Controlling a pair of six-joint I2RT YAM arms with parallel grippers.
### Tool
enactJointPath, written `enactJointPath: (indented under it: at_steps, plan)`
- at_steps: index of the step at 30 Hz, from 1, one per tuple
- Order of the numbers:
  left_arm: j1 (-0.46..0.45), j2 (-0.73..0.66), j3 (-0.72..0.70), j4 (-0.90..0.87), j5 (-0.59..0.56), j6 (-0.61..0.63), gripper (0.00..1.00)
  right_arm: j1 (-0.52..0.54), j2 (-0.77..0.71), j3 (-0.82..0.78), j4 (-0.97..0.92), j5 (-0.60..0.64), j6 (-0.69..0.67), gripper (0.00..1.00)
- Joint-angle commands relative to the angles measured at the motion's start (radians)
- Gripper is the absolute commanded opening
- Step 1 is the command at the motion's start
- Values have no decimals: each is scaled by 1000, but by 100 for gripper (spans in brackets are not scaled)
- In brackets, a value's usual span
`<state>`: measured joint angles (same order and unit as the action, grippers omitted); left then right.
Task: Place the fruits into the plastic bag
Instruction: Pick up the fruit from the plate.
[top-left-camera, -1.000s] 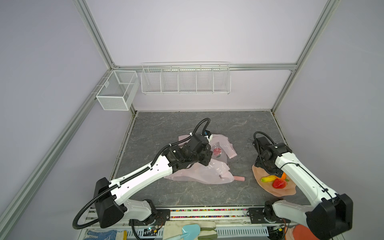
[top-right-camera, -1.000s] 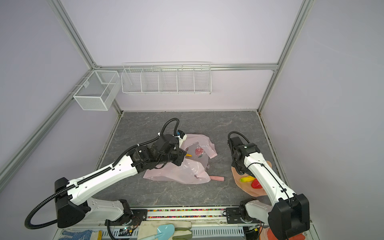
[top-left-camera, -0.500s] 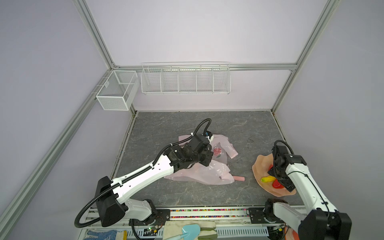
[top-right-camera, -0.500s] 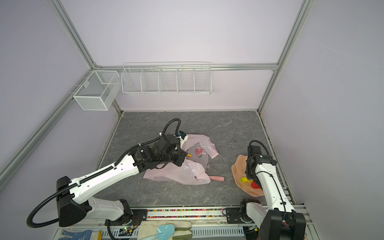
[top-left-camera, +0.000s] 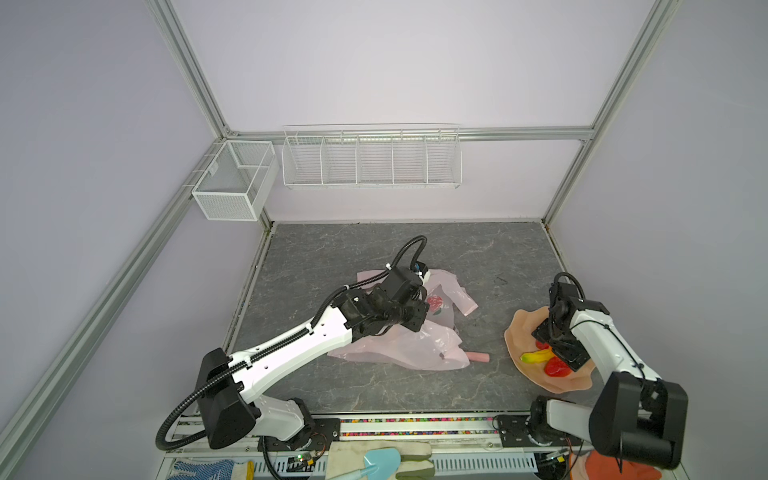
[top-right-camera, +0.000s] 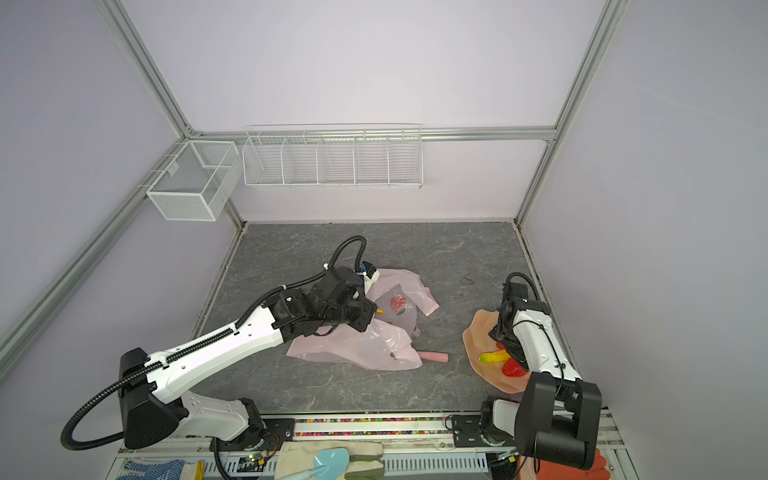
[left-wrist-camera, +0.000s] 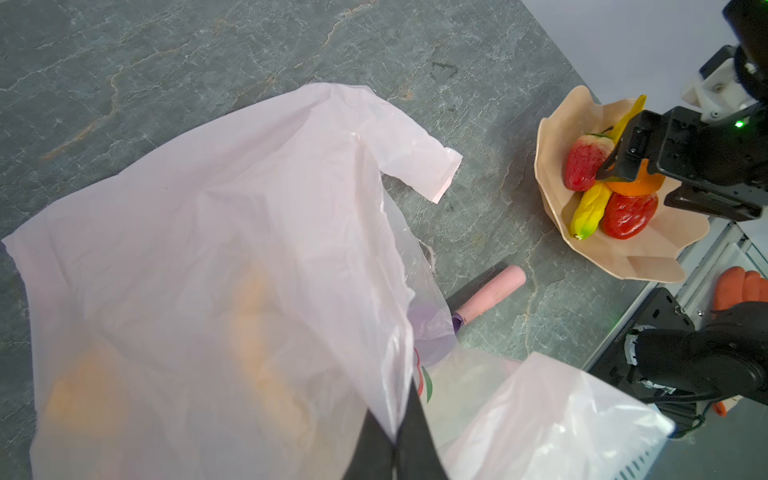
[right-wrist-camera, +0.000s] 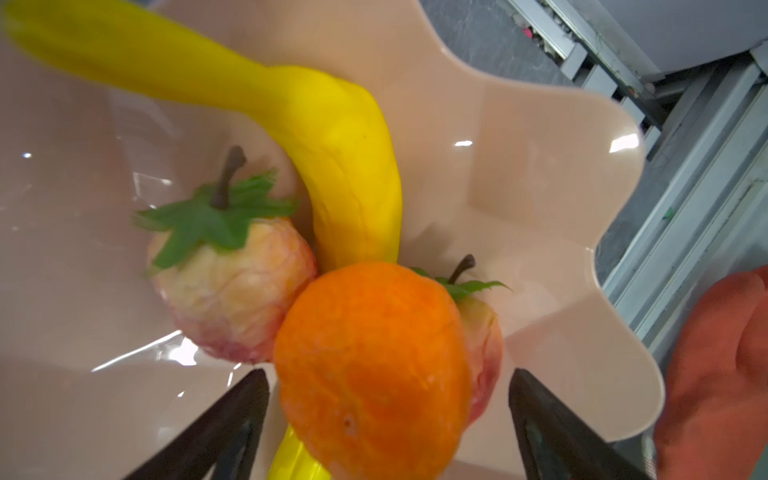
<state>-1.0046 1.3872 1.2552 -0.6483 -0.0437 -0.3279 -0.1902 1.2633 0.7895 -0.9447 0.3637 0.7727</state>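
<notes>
Pinching bag (top-left-camera: 409, 347) w/ left end effector (left-wrist-camera: 405, 415) | right end effector (right-wrist-camera: 387, 376) wide round orange (right-wrist-camera: 365, 332) | plate (top-left-camera: 520, 332): orange, bananas (left-wrist-camera: 590, 208), strawberries (left-wrist-camera: 628, 214)

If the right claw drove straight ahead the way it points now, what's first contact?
Most likely the orange: in the right wrist view it sits centred between the fingers of the open right claw, among the other fruit on the plate. How far off it is, I can't tell.

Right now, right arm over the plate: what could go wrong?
1. The right gripper has open jaws straddling the orange, which touches a banana and a strawberry; closing may nudge them or pinch one too.
2. The left gripper is shut on a thin fold of the plastic bag; it may slip and the mouth sag.
</notes>
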Motion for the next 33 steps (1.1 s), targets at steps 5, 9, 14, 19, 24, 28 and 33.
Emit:
enactJointPath:
  at_steps: [5, 9, 14, 19, 24, 28, 33]
  plan:
    - [-3, 12, 30, -11, 5, 5, 0, -8, 38, 36, 41, -9, -30, 99]
    - [-3, 9, 29, -13, 2, 7, 0, -9, 47, 27, 50, -25, -31, 93]
    - [-3, 8, 26, -13, 0, 9, 0, -8, 44, 17, 55, -31, -33, 82]
    - [-3, 4, 25, -15, -2, 7, 0, -9, 29, 5, 52, -32, -28, 68]
    - [-3, -1, 19, -14, -5, 6, 0, -8, -3, 8, 46, -42, -26, 60]
    - [-4, -6, 15, -11, -7, 3, 0, -9, -20, 10, 42, -52, -31, 54]
    - [-3, -4, 14, -11, -7, 3, 0, -9, -28, 7, 45, -74, -33, 51]
